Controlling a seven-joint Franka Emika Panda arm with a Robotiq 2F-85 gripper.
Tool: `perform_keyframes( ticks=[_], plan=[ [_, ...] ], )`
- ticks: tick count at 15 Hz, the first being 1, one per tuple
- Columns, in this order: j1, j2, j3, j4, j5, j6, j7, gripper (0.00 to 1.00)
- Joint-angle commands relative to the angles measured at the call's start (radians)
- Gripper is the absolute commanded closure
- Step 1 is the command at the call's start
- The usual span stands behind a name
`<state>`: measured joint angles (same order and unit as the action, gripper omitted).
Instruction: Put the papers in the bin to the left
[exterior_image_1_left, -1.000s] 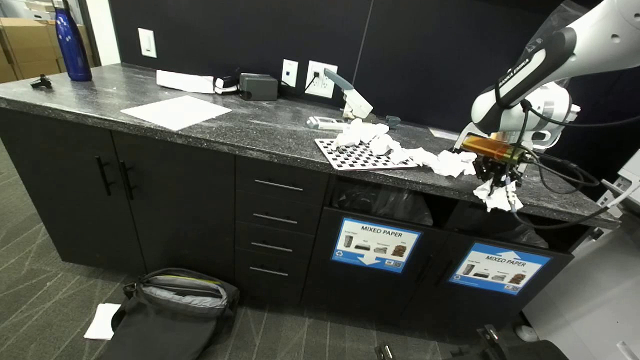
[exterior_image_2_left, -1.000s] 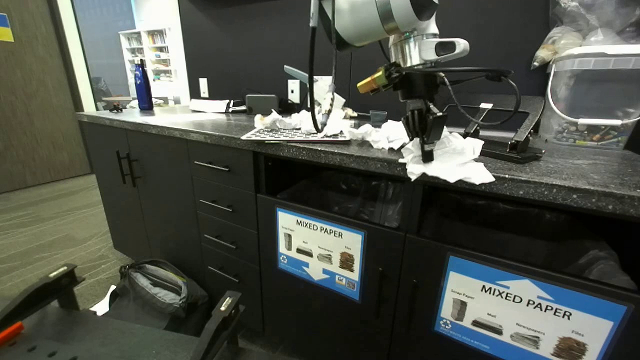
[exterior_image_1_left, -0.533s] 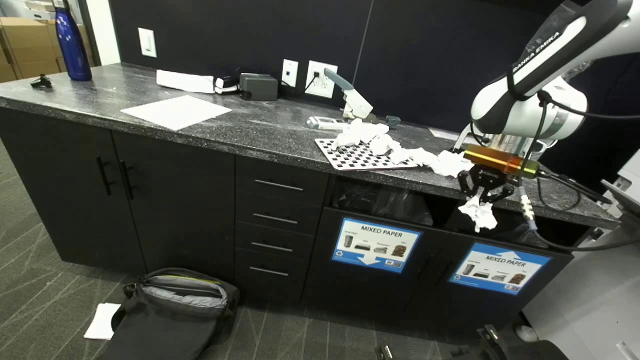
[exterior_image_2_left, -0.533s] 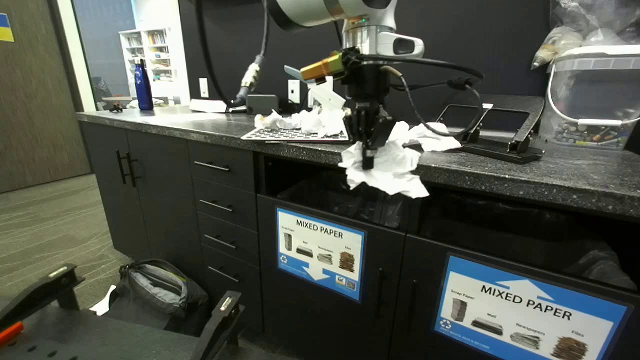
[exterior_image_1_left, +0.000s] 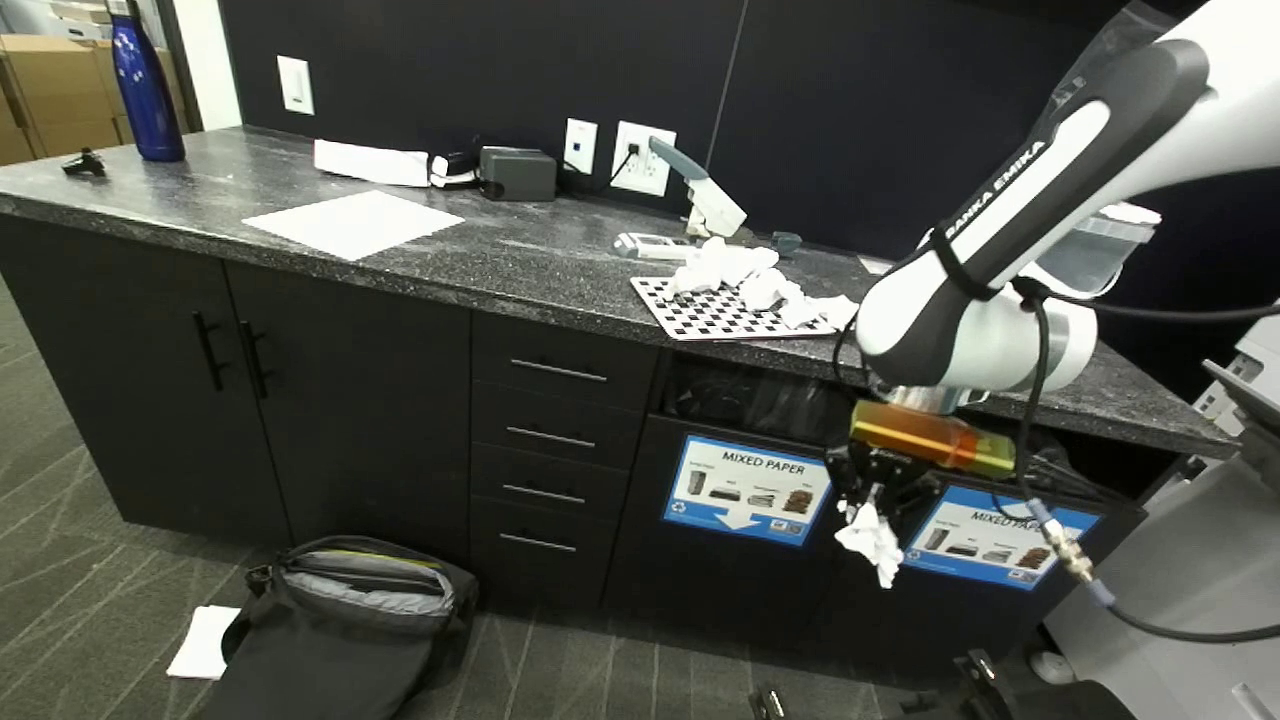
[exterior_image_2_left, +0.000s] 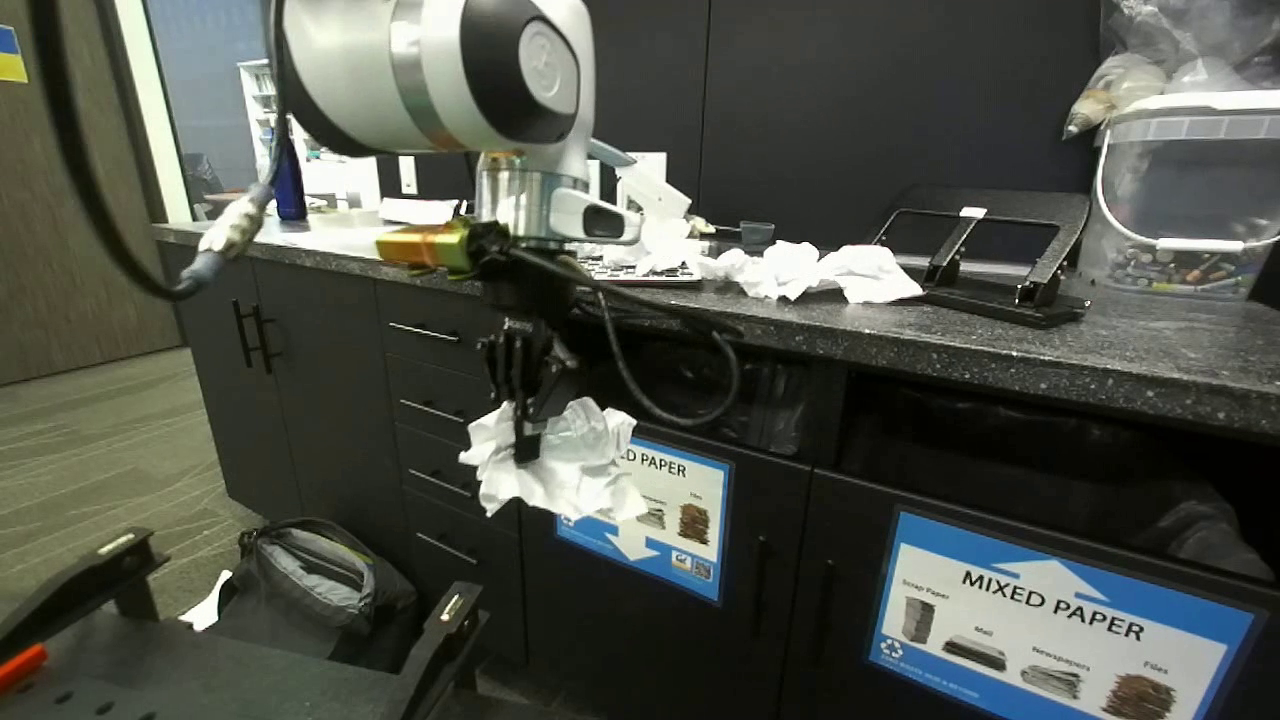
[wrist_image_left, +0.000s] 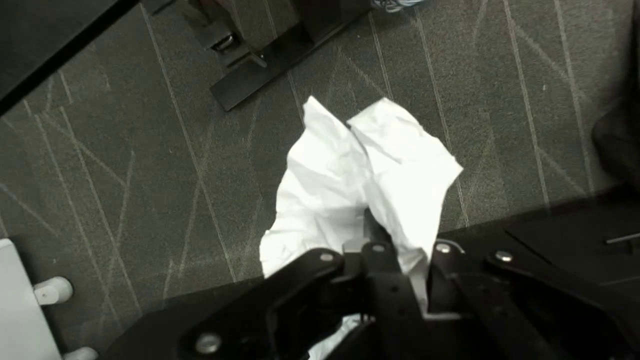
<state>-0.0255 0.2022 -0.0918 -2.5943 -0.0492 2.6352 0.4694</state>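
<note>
Gripper: clenched on crumpled paper.
Crumpled paper: hung out in front of the left bin, not yet inside.
Carpet: lay beneath the paper in the wrist view; would probably have caught it, if released there.
Slot: opened under the countertop; could have snagged loose folds or stopped the gripper, if entered too high or too low.
Remaining wads: lay on the countertop and checkered board.
Shift from a second earlier: showed lower and farther left in both exterior views; uncovered a wad in an exterior view; stayed pinched.
</note>
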Motion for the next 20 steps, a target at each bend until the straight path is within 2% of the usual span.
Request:
perform_keyframes(
  ticks=[1, 3, 4, 5, 7, 10, 11, 12, 16, 20],
  plan=[
    [0.148, 0.119, -0.094, 0.004, -0.233, 0.236, 0.221, 0.95],
    [0.295, 0.208, -0.233, 0.059, -0.376, 0.346, 0.360, 0.95],
    [0.372, 0.263, -0.308, 0.095, -0.408, 0.411, 0.408, 0.95],
    [0.419, 0.315, -0.363, 0.127, -0.470, 0.468, 0.486, 0.95],
    [0.538, 0.430, -0.484, 0.205, -0.474, 0.579, 0.556, 0.95],
    [0.652, 0.587, -0.599, 0.307, -0.388, 0.721, 0.617, 0.95],
    [0.665, 0.626, -0.614, 0.339, -0.353, 0.749, 0.631, 0.95],
    [0.674, 0.670, -0.604, 0.356, -0.197, 0.780, 0.536, 0.95],
    [0.656, 0.800, -0.552, 0.446, 0.132, 0.859, 0.437, 0.95],
    [0.645, 0.907, -0.499, 0.544, 0.445, 0.927, 0.264, 0.95]
  ],
)
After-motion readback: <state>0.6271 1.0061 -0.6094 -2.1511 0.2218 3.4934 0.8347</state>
